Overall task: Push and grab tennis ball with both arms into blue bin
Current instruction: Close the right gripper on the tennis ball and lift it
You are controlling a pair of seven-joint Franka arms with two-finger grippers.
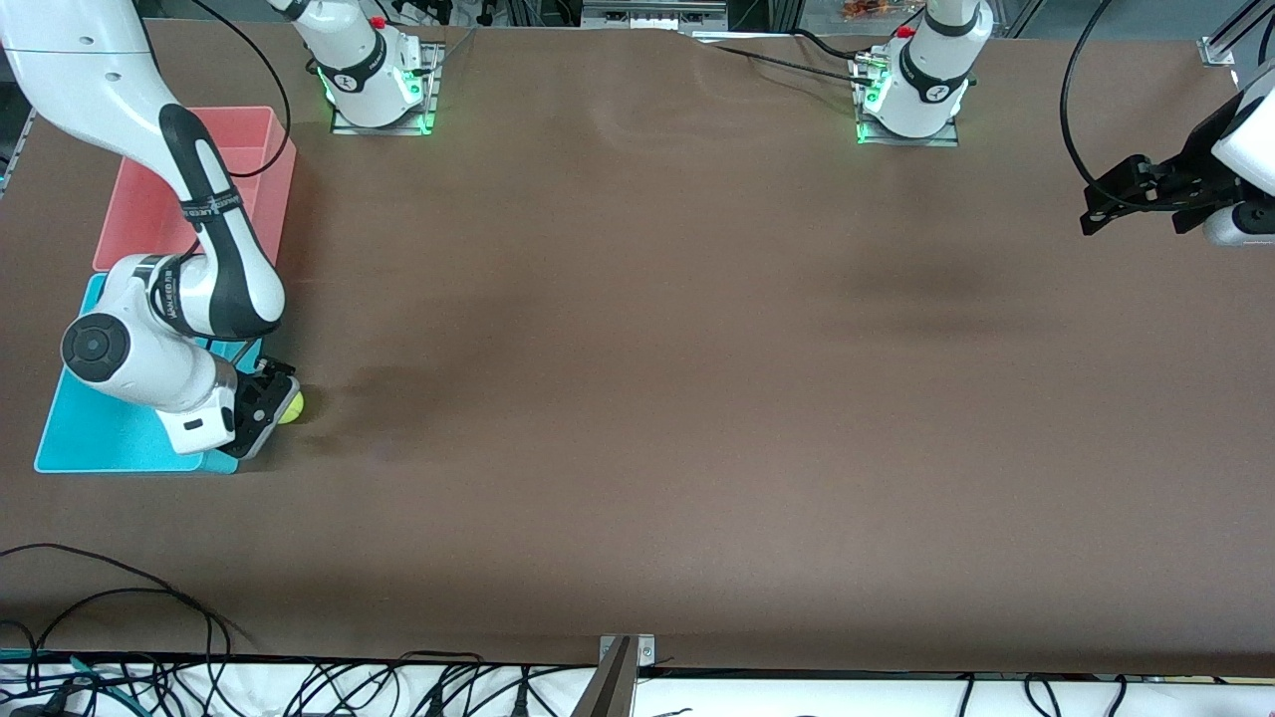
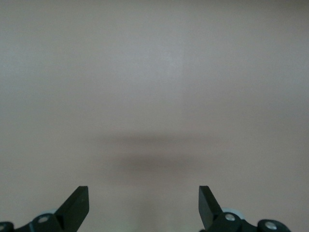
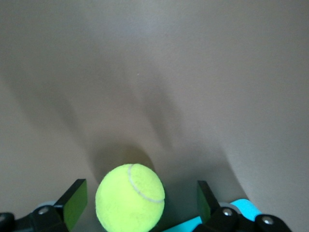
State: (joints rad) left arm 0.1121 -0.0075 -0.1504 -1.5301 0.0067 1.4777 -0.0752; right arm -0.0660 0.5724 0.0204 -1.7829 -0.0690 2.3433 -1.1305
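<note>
Front view: nearest the camera on the brown surface [image 1: 637, 398] lies the blue bin [image 1: 90, 438], at the right arm's end. A pink bin [image 1: 249, 159] sits just beside it, farther from the camera. The right arm [image 1: 214, 259] reaches down over the blue bin's corner. Its right claw [image 1: 267, 403] is low at the bin's edge, with the tennis ball [image 1: 292, 407] showing just beside it on the surface, outside the bin. The left arm [image 1: 1245, 129] waits at its own end of the surface, its left claw [image 1: 1141, 194] held in the air above bare surface, fingers spread.

Left wrist view: the left claw [image 2: 144, 205] has its two black fingers [image 2: 77, 205] set wide apart, with nothing between them, only plain surface and a soft shadow below.

Right wrist view: the right claw [image 3: 142, 203] is spread wide. The tennis ball [image 3: 130, 197] rests on the surface between its fingers [image 3: 75, 200], closer to one finger; I cannot tell whether it touches that finger. A corner of the blue bin [image 3: 244, 208] peeks in by the other finger.
</note>
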